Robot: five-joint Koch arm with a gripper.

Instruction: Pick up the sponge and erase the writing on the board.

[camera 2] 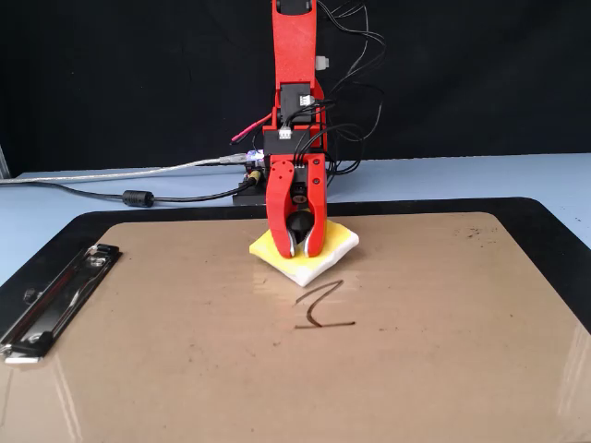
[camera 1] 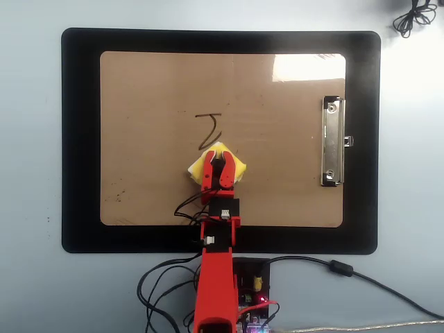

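Gripper (camera 1: 218, 161) (camera 2: 297, 251) is closed on the sponge (camera 1: 197, 168) (camera 2: 337, 243), jaws narrow, tips pressed into its top from above. Sponge lies flat on the board (camera 1: 139, 90) (camera 2: 443, 351), approx mid-board, a bit toward the board's arm-side long edge. It sits corner-on, yellow top w/ a white underside showing in the fixed view.

Writing (camera 1: 209, 130) (camera 2: 319, 306) is just beside the sponge on the side away from the arm: a short horiz. stroke w/ one hooked zigzag. In the overhead view the sponge's far corner meets or nearly meets the stroke's lower end; can't tell if it touches.

Clip (camera 1: 333, 141) (camera 2: 55, 300) is on the board's short edge, right in the overhead view, well apart from the sponge. Board rests on a black mat (camera 1: 80, 139) (camera 2: 554, 231). Red arm (camera 1: 215, 277) (camera 2: 295, 55) reaches in over the board's near long edge, w/ cables (camera 1: 159, 277) at its base.
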